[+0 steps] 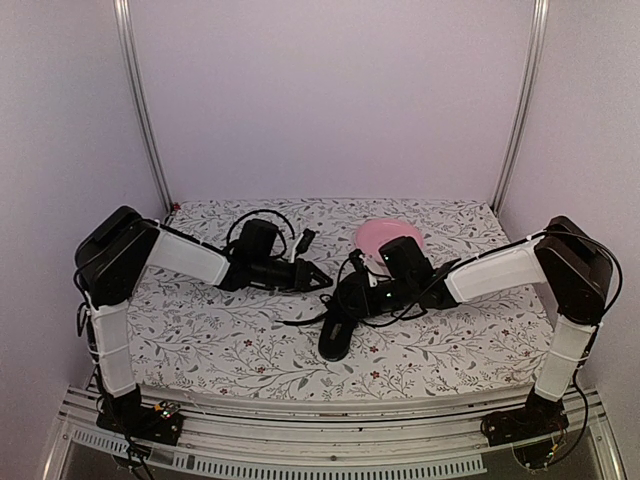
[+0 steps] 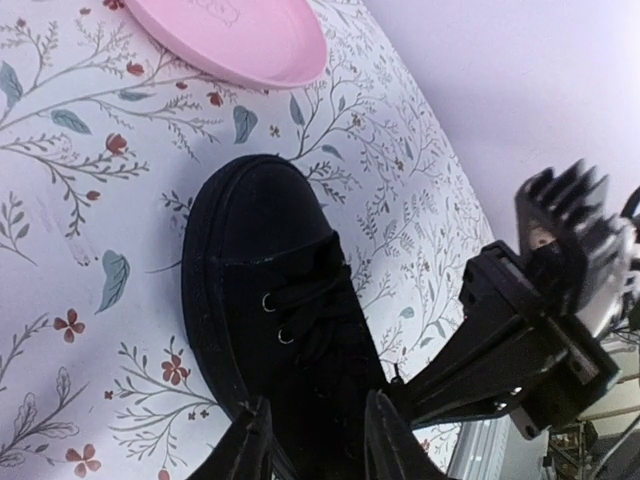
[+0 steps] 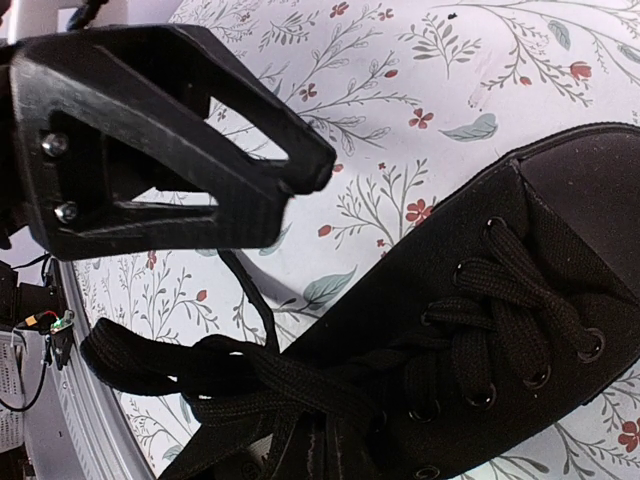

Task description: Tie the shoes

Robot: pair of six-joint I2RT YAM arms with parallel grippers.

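Note:
The black shoe (image 1: 336, 330) lies on the flowered table, its toe toward the pink plate in the left wrist view (image 2: 250, 260). Its black laces (image 3: 500, 300) cross the eyelets, and loose lace strands (image 3: 200, 365) bunch at the ankle end. My left gripper (image 2: 315, 440) is open, with both fingers to the left of the shoe, and it shows in the top view (image 1: 318, 278). My right gripper (image 3: 325, 455) sits over the shoe's opening (image 1: 352, 295). Its fingers are close together with lace strands running into them.
A pink plate (image 1: 386, 234) lies behind the shoe near the back of the table, and shows in the left wrist view (image 2: 235, 40). The left gripper's finger (image 3: 180, 140) hangs beside the shoe. The table's near edge and metal rail are by the arms' bases.

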